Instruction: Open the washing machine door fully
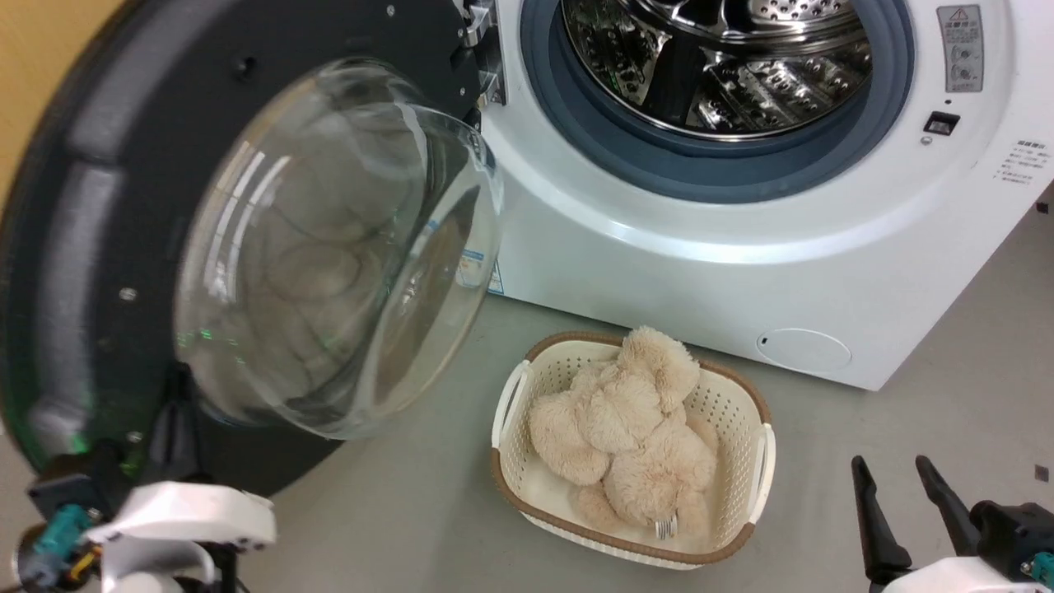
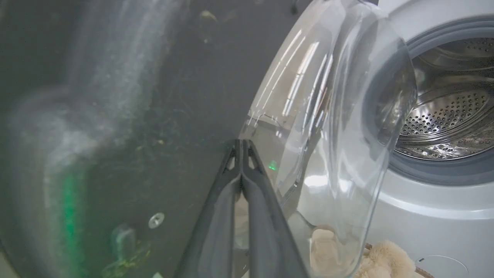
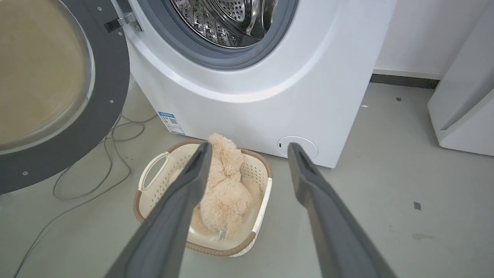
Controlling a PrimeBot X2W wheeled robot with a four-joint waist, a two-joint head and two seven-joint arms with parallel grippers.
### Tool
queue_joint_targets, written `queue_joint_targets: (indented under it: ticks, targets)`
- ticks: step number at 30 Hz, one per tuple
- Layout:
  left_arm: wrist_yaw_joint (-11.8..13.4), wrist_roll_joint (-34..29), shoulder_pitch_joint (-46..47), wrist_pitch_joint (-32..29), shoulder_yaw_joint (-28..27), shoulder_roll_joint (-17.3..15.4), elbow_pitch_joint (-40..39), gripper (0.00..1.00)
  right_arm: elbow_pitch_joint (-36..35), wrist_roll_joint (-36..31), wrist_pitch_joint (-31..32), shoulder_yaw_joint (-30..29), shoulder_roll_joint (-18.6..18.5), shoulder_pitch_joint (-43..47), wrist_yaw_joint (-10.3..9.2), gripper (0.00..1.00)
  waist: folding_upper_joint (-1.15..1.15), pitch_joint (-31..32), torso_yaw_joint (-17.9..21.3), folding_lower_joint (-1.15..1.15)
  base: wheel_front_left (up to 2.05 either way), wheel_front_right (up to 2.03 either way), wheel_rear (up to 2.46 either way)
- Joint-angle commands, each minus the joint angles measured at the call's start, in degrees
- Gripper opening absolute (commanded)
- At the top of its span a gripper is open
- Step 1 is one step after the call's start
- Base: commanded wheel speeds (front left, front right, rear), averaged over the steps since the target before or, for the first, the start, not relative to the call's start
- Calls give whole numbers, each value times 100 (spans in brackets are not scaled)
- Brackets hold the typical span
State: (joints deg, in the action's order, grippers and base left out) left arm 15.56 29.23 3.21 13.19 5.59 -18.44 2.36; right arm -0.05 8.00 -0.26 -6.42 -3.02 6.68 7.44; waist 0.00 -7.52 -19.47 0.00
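The washing machine door [image 1: 107, 206] stands swung out to the left, its black inner ring and clear glass bowl [image 1: 329, 247] facing me. The white washing machine [image 1: 659, 247] shows its steel drum [image 1: 725, 58] uncovered inside the grey gasket. My left gripper [image 1: 177, 383] is at the door's lower edge. In the left wrist view the left gripper [image 2: 241, 143] is shut, its tips resting against the black door [image 2: 154, 96] beside the glass bowl [image 2: 328, 116], nothing held between them. My right gripper [image 1: 906, 494] hangs open low on the right, away from the door [image 3: 112, 77].
A cream basket [image 1: 506, 412] with a beige plush toy [image 1: 634, 428] sits on the grey floor before the machine, to the left of the open right gripper [image 3: 250, 148]. A loose cable [image 3: 112, 170] lies under the door. Another white appliance [image 3: 463, 108] stands at the right.
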Motion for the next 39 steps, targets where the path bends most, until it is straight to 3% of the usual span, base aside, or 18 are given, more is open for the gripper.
queue_joint_targets:
  ticks: [1,8,16,28,33,34,36,39]
  targets:
    - [-65,71,178,53,-118,-68,149,0,-40,-43,14,-14,14,-111,5,100,0,-45,-3,0,0,0,0]
    - [-454,267,764,163,-604,-190,1170,0,-89,-108,46,-31,14,-227,5,100,0,-176,19,0,0,0,0]
    - [-826,68,1121,179,-1208,-213,1988,0,-42,-130,27,-47,14,-281,5,100,0,-129,103,0,0,0,0]
    - [-1048,-425,209,180,-1550,330,1652,0,142,-45,-142,41,14,-227,5,100,0,284,335,0,0,0,0]
    - [-982,-534,-507,121,-1458,448,1238,0,215,-92,-173,114,14,-168,5,100,0,531,458,0,0,0,0]
    - [-927,-570,-645,65,-1426,479,1132,16,223,-104,-180,121,14,-151,5,100,0,571,481,0,0,0,0]
    - [-787,-669,-898,-26,-1360,547,873,100,232,-121,-186,144,14,-108,5,100,0,637,526,0,0,0,0]
    - [-712,-883,-1178,-192,-1149,545,439,100,219,-143,-190,166,14,-22,5,100,0,707,585,0,0,0,0]
